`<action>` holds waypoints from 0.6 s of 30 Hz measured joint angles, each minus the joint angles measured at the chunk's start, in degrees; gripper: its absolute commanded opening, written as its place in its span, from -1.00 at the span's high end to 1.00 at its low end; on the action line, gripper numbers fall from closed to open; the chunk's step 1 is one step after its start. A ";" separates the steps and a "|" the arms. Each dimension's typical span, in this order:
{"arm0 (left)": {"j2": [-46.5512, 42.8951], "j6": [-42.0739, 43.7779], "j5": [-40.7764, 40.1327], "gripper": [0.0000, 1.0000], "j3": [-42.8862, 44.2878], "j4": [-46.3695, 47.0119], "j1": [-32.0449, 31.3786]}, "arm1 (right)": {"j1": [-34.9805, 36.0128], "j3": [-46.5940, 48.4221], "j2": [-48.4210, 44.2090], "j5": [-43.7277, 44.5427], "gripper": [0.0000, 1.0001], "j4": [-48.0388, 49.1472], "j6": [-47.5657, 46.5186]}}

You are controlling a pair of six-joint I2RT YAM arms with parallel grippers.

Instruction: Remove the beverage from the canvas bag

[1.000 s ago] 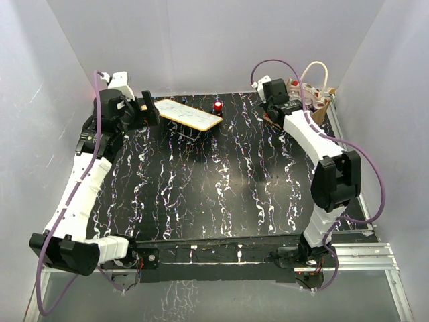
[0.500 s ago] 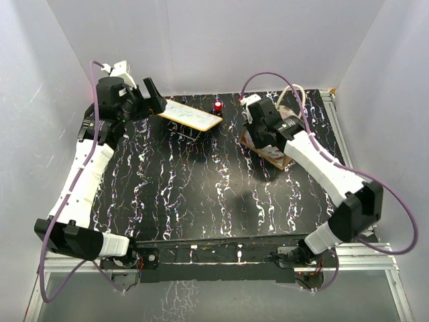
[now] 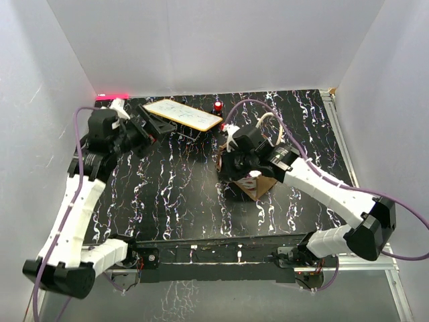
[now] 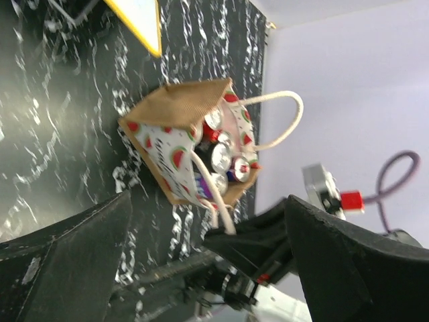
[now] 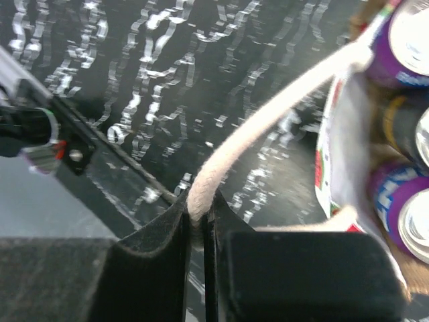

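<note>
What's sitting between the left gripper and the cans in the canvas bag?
Nothing visible. Left gripper is open, facing the canvas bag; cans show in its open mouth. Right gripper pinches one rope handle; the other arcs beside the opening.

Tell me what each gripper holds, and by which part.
The right gripper is shut on the canvas bag, gripping it by one cream rope handle. The left gripper is open and holds nothing.

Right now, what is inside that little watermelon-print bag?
Inside the small tan canvas bag with watermelon print sit several silver-topped drink cans, some purple, some red. Their lower halves and anything beneath them are hidden by the bag's walls.
</note>
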 measured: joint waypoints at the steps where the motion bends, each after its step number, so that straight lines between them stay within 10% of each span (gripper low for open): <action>1: -2.14 -1.79 1.16 -0.90 -1.60 -0.44 0.00 | 1.01 -0.55 0.24 -1.11 0.85 1.68 1.62; 9: -12.04 -8.70 5.27 -0.94 -4.76 -9.01 -0.22 | 8.00 -0.66 8.17 -7.43 0.78 15.39 13.00; 18: -25.73 -19.91 2.75 -0.94 -19.34 -4.59 -0.22 | 9.90 -0.57 7.30 -8.74 -0.44 18.03 14.25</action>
